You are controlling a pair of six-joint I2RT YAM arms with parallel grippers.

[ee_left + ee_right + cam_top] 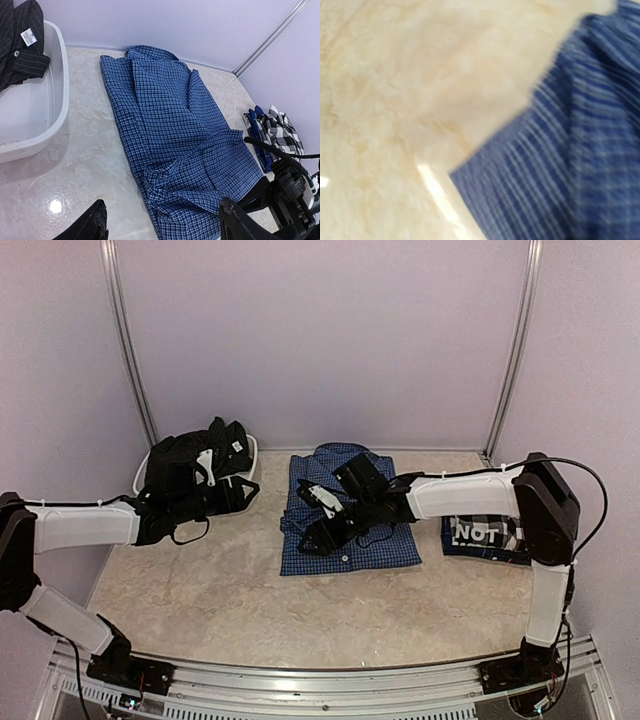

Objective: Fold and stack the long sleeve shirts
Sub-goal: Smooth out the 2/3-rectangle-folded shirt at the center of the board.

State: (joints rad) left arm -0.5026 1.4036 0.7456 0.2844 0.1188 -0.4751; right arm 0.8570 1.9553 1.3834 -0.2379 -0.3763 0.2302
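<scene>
The blue check long sleeve shirt [345, 515] [170, 130] lies folded at the table's middle, its lower hem rumpled. My right gripper [322, 517] hovers low over its left half, fingers apart and holding nothing I can see. The right wrist view shows only blurred blue cloth [570, 165] and bare table, no fingers. The pinstriped black shirt [185, 462] [20, 35] is heaped in a white basin [143, 468] [47, 100]. My left gripper [235, 497] [162, 227] stands open and empty between basin and blue shirt. The black-and-white check shirt [482, 535] [280, 132] lies at the right, partly behind the right arm.
The right arm's black wrist and cable [292, 192] sit over the blue shirt's middle. Grey walls with metal posts [510, 350] close off the back and sides. Bare marble table [200, 590] stretches in front of the shirts.
</scene>
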